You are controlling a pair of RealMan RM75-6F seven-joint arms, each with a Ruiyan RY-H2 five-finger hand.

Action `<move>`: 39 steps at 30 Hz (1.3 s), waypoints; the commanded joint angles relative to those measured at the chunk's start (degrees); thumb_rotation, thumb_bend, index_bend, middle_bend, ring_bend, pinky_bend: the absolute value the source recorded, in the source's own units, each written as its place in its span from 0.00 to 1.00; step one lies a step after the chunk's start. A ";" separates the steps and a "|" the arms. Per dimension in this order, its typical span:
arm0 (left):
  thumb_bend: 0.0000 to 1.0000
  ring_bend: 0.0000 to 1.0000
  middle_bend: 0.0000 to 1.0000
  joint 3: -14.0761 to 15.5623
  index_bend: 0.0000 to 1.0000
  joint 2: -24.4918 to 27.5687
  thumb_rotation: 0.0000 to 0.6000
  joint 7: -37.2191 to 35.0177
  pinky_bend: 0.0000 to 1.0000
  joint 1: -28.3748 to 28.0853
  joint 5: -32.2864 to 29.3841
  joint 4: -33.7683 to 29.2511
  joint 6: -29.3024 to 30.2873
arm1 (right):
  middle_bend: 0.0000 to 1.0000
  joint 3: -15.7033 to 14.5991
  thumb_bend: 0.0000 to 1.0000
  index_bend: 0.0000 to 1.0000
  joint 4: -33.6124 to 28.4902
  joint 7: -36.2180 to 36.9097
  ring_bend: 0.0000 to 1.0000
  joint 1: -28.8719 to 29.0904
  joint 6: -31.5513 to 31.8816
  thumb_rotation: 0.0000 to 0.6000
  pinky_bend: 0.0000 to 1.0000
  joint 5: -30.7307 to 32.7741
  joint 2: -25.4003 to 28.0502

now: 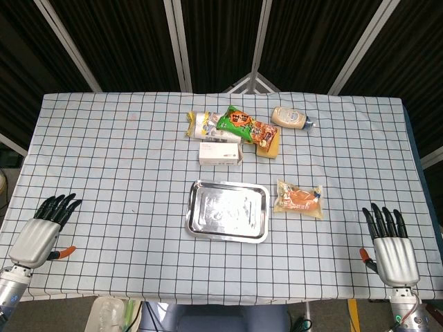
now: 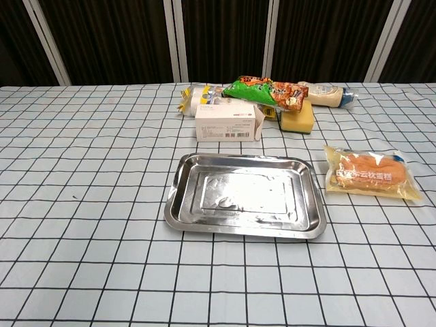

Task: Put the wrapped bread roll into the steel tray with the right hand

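The wrapped bread roll [image 1: 300, 198] [image 2: 368, 172] lies flat in clear plastic just right of the steel tray [image 1: 228, 210] [image 2: 245, 197], which holds nothing. My right hand [image 1: 391, 245] hovers over the table's near right corner, fingers stretched out and apart, holding nothing, well to the right of the roll. My left hand [image 1: 43, 231] hovers over the near left edge, fingers also spread and holding nothing. Neither hand shows in the chest view.
Behind the tray stand a white box [image 1: 221, 153] [image 2: 229, 122], a green and orange snack bag [image 1: 246, 126] [image 2: 266, 90], a yellow sponge [image 1: 268, 146] [image 2: 297, 118], a wrapped yellow packet [image 1: 201, 124] and a lying sauce bottle [image 1: 291, 117] [image 2: 330, 94].
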 commanded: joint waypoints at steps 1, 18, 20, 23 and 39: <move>0.06 0.00 0.00 -0.01 0.00 0.06 1.00 -0.02 0.00 0.04 0.06 0.00 0.13 | 0.00 -0.10 0.32 0.00 0.13 -0.42 0.00 0.16 -0.33 1.00 0.00 0.03 -0.24; 0.06 0.00 0.00 -0.49 0.00 -0.54 1.00 1.14 0.00 -0.46 -0.90 -0.18 -1.03 | 0.00 5.10 0.32 0.00 2.74 -4.58 0.00 10.59 -15.85 1.00 0.00 6.94 -6.05; 0.06 0.00 0.00 -0.55 0.00 -0.47 1.00 0.97 0.00 -0.47 -0.96 -0.17 -1.00 | 0.00 6.04 0.32 0.00 3.87 -5.40 0.00 12.30 -18.62 1.00 0.00 9.03 -7.10; 0.06 0.00 0.00 -0.61 0.00 -0.20 1.00 0.41 0.00 -0.29 -0.81 -0.24 -0.40 | 0.00 7.60 0.32 0.00 6.30 -6.85 0.00 15.37 -23.19 1.00 0.00 13.00 -9.47; 0.06 0.00 0.00 -0.78 0.00 0.85 1.00 -2.67 0.00 -0.08 -0.58 0.28 0.53 | 0.00 10.57 0.32 0.00 12.24 -12.69 0.00 23.75 -30.39 1.00 0.00 24.17 -16.21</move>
